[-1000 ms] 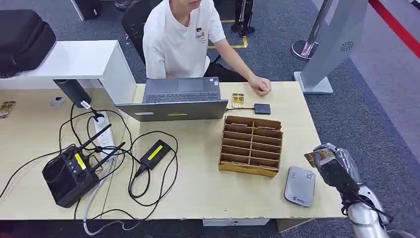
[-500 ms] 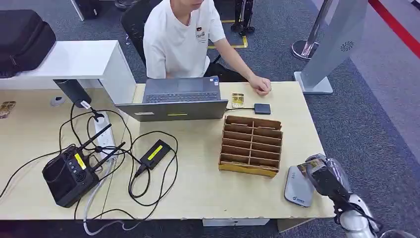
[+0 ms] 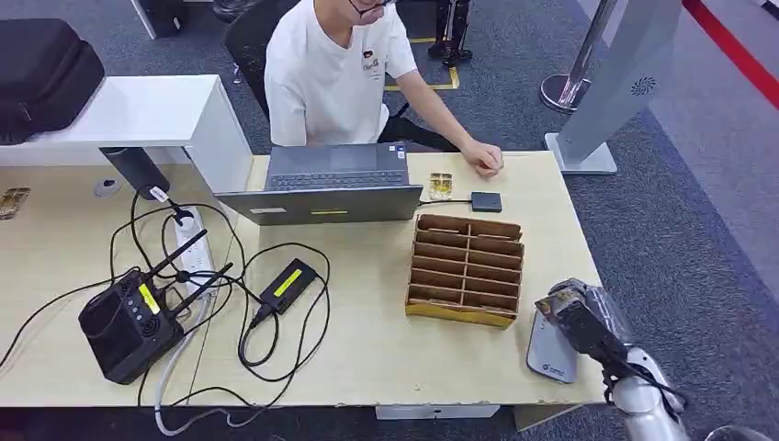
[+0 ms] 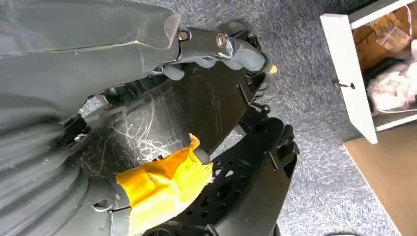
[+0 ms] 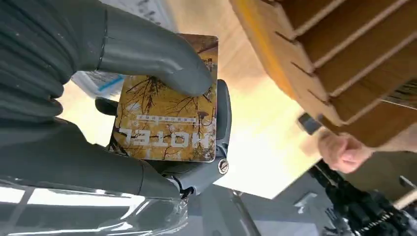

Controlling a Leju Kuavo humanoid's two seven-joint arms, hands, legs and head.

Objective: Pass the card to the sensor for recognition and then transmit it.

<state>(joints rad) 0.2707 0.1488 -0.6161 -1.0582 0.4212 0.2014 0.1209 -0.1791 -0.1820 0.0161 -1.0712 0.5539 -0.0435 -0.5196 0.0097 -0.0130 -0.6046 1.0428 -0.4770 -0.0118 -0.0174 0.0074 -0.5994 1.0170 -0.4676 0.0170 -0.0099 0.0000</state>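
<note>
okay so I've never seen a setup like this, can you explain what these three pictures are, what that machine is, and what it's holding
It is a humanoid robot with two arms. One picture looks down from its head at a desk; the other two come from cameras at its wrists. On the desk are a laptop, a wooden slotted card rack, cables and a grey card reader. A person sits behind the laptop. The right hand hovers over the reader, pinching a hotel card under its thumb. The left hand hangs over carpet.

Yellow-brown hotel card [image 5: 167, 118] pinched face-up above grey sensor [image 3: 548, 347] at table's right edge.
</note>
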